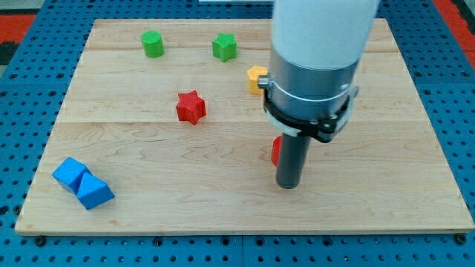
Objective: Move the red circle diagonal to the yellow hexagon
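While standing upright over the wooden board (223, 215), plants my tip (288, 185) on the wood, somewhat right of the middle and toward the view's bottom. Ends in a plain dark rod: no jaws to spread or press, nothing pinched or carried.

Just to the view's left of the rod, slightly above my tip, only a sliver of the red circle (275, 150), the rest hidden behind the rod. Touching the rod or merely beside it: cannot tell.

Toward the view's top from that sliver, almost straight above it and a shade left, the yellow hexagon (256, 78), with its right part covered by the arm's grey collar (312, 74). Apart from the red circle, with bare wood between the two.

Left of the hexagon and a little lower, a red star (191, 107), standing alone near the board's middle. Near the top edge, a green star (224, 47), and further left at about the same height, a green cylinder (152, 44).

In the bottom left corner, well apart from everything else, two blue blocks pressed against each other: a blue cube (71, 173) and, to its lower right, a blue wedge-like block (94, 192), exact shape hard to make out.

Around the board on all sides, a blue pegboard table (22, 111).
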You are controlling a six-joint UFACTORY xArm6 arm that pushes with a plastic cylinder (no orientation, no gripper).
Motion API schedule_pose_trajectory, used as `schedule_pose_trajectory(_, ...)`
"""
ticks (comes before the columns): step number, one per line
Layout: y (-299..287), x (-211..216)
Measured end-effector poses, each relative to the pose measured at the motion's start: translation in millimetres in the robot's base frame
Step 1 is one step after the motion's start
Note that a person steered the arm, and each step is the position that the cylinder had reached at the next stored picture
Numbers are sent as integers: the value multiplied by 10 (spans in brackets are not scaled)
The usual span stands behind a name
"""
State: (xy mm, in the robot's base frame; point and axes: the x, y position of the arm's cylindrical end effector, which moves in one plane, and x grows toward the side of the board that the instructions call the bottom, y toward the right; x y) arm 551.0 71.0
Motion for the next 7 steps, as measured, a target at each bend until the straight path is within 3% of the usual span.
schedule_pose_trajectory(2, 0, -578)
schedule_pose_trajectory(4, -7, -769)
schedule_pose_trajectory(6, -950, -735)
schedule_pose_trajectory(7, -1072, -826)
